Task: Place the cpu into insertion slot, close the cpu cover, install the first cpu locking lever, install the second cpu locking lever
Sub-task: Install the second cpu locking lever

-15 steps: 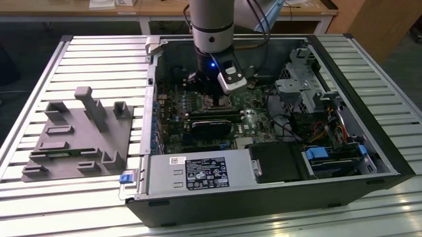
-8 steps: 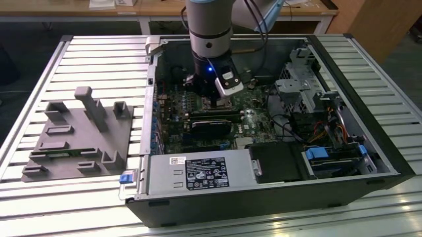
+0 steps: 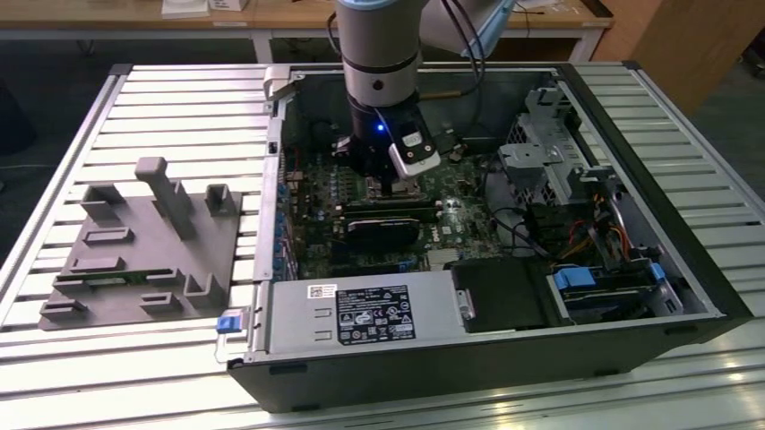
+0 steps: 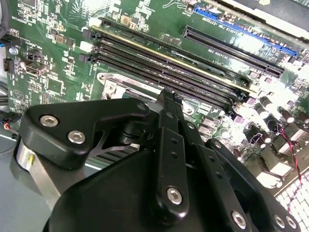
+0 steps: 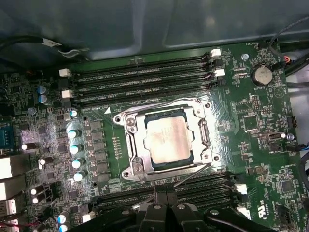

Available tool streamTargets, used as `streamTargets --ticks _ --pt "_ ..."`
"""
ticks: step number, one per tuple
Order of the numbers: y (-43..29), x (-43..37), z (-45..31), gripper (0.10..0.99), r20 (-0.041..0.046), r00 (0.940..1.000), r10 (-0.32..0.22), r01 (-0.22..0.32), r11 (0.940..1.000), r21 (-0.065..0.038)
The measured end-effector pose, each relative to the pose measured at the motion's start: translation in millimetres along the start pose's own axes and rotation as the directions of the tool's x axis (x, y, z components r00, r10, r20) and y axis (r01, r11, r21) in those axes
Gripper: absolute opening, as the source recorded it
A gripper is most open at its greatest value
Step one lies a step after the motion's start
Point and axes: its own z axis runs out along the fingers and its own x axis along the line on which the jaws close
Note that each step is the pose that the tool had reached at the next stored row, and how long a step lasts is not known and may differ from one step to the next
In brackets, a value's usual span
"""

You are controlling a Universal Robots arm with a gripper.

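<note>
In the first wrist view the cpu (image 5: 168, 140) lies flat in the insertion slot (image 5: 124, 174), its pale metal top showing through the window of the cpu cover (image 5: 139, 145). That silver cover is folded down over it. One thin wire lever (image 5: 159, 105) runs along the socket's far edge. A second wire lever (image 5: 190, 176) slants from the socket's corner toward my gripper (image 5: 166, 197). The black fingers are pressed together just short of the socket, with nothing seen between them. In the exterior view the gripper (image 3: 389, 184) hangs inside the open computer case (image 3: 669, 269) above the motherboard.
Memory slots (image 5: 140, 77) flank the socket on two sides and capacitors (image 5: 75, 145) stand beside it. A long black card (image 3: 389, 219), the power supply (image 3: 358, 313) and drive cages (image 3: 538, 161) crowd the case. A grey fixture (image 3: 143, 246) sits on the slatted table at the exterior view's left.
</note>
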Motion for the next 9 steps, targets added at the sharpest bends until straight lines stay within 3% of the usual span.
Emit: streamTargets --ticks 4,9 --pt "-2.3 1.2 2.1 0.106 -0.0020 1.0000 0.001 -0.001 0.9999 -0.012" --pt "-8.1 2.8 3.4 0.106 -0.0032 1.0000 0.002 -0.002 0.9998 -0.018"
